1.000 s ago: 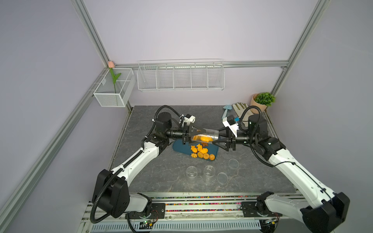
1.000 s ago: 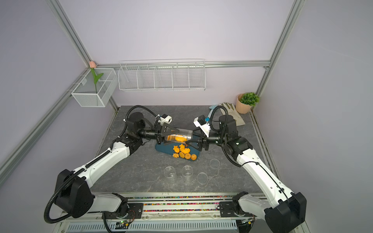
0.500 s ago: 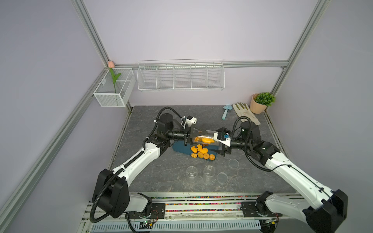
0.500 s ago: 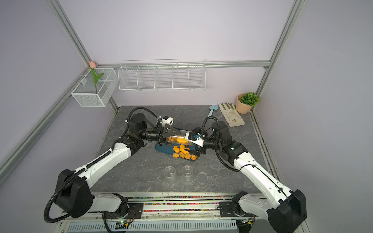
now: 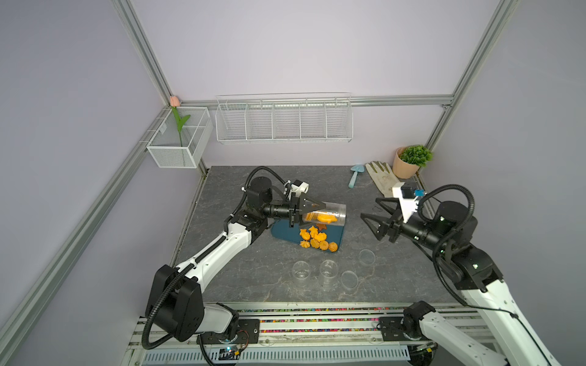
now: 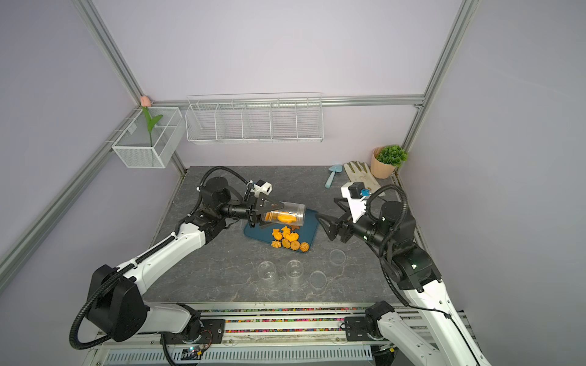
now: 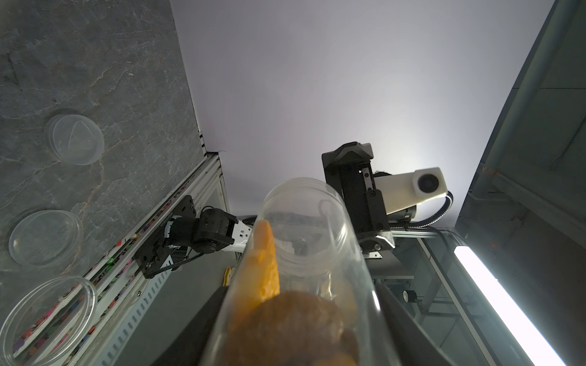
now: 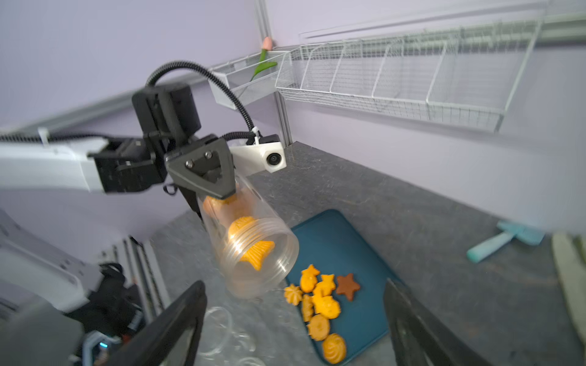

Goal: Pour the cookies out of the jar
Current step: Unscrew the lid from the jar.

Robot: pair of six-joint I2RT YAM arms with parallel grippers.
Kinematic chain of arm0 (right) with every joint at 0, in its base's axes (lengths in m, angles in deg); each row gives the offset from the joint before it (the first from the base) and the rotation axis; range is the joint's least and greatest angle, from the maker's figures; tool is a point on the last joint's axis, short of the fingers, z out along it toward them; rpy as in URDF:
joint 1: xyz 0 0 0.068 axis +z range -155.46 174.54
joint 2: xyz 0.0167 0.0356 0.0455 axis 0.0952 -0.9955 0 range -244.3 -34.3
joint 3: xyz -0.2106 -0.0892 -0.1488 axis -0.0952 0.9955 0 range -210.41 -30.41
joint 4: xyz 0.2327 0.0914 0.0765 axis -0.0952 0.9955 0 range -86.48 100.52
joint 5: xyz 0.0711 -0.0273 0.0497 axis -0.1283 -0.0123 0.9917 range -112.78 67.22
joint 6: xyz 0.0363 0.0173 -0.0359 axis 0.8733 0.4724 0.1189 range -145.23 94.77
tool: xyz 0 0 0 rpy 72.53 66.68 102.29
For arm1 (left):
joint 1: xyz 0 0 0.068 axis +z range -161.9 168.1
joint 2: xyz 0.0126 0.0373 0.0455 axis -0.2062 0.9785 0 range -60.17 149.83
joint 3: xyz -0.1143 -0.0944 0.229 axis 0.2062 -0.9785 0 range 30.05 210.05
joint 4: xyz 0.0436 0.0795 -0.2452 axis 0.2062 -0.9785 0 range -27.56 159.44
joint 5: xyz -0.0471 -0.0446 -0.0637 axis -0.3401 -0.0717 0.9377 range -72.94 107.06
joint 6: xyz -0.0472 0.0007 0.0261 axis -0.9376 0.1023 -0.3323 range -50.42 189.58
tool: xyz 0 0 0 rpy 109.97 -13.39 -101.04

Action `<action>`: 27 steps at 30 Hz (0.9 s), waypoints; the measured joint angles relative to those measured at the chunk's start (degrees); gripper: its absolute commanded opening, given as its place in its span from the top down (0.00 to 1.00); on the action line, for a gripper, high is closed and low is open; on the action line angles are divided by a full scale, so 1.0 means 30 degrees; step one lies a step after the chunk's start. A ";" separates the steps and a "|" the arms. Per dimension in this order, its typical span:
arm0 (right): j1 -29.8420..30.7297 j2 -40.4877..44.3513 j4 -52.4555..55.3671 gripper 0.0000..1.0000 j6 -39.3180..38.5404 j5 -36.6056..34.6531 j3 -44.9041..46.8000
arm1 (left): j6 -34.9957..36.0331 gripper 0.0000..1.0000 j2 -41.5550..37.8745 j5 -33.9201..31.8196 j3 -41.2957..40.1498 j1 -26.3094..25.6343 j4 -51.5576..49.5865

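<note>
Orange cookies (image 5: 317,239) lie on the tray (image 5: 285,233), others inside the jar (image 5: 334,213). Left gripper (image 5: 312,214) clamps it; right gripper (image 5: 369,207) gapes empty.

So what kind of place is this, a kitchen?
Likely a robot test booth: two arms on a rail, aluminium frame around bare walls, staged props like the potted plant.

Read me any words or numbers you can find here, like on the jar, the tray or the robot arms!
No text can be read anywhere in these pictures.
The jar is clear, with no label.
The tray is plain blue.
The cookies are shapes, not letters.
The flowerpot and the glove show no print.
Any tiny marks on the robot arms are too small or blurred to read.
</note>
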 measured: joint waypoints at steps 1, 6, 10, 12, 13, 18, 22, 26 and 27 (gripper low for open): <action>-0.0350 -0.0568 0.0590 0.11 0.1537 0.0379 -0.0794 | 0.0000 0.40 0.0007 -0.0015 0.0051 0.0015 0.0051; -0.0794 -0.4765 0.2171 0.11 0.7009 0.4204 -0.3417 | 0.0007 0.40 0.0007 -0.0058 0.0146 0.0051 0.0160; -0.1362 -0.6193 0.3009 0.11 0.9879 0.6754 -0.3257 | 0.0000 0.40 0.0007 -0.0073 0.0146 0.0051 0.0204; -0.1515 -0.6156 0.1996 0.10 1.1431 0.7956 -0.2521 | 0.0000 0.40 0.0007 -0.0073 0.0153 0.0051 0.0204; -0.1515 -0.6084 0.1246 0.09 1.2262 0.8510 -0.2004 | 0.0000 0.40 0.0007 -0.0073 0.0153 0.0051 0.0204; -0.1508 -0.6178 -0.0889 0.07 1.4353 1.0448 -0.0976 | 0.0000 0.40 0.0000 -0.0080 0.0240 0.0051 0.0211; -0.1282 -0.6193 -0.1778 0.07 1.4819 1.1395 -0.0510 | 0.0000 0.40 0.0000 -0.0131 0.0248 0.0051 0.0211; -0.0816 -0.6207 -0.2645 0.07 1.5285 1.1737 0.0095 | 0.0000 0.40 0.0000 -0.0153 0.0270 0.0051 0.0211; -0.0612 -0.6229 -0.2922 0.06 1.5416 1.1737 0.0175 | 0.0000 0.40 0.0000 -0.0168 0.0270 0.0051 0.0211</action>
